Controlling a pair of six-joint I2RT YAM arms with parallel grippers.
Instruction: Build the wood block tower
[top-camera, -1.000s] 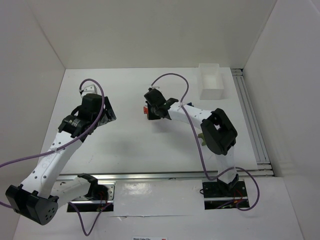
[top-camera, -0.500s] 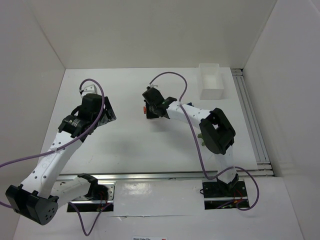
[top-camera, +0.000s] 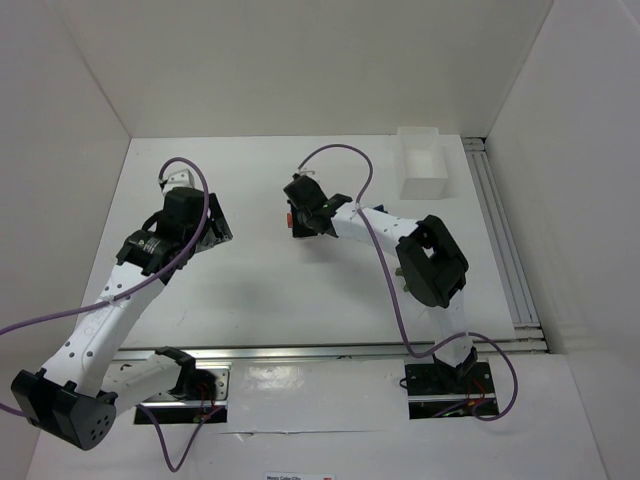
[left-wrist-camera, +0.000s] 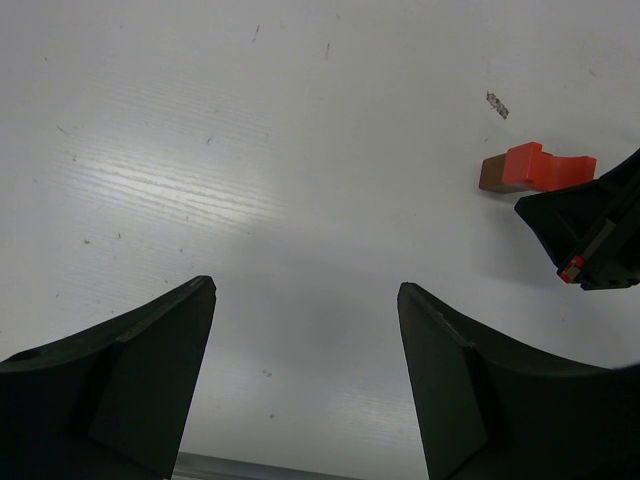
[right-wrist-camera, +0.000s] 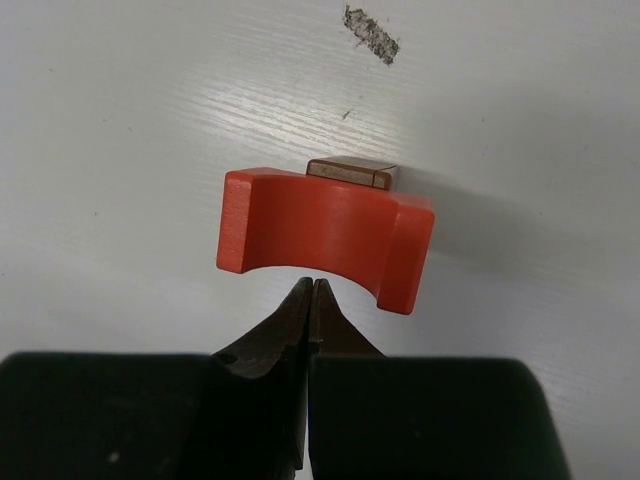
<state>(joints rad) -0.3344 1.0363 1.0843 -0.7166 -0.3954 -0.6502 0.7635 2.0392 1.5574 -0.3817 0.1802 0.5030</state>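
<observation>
One notched red block (right-wrist-camera: 325, 235), brown block (right-wrist-camera: 352, 172)

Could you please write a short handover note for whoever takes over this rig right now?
Left gripper: open, empty, over the table, apart from the blocks.
Right gripper: shut on nothing, tips at the notched side of the red block.
Blocks: the red block sits on top of the brown block. A green and a blue block are partly in view.
Done: red is stacked on brown.
Left: probably add the other pieces.
</observation>
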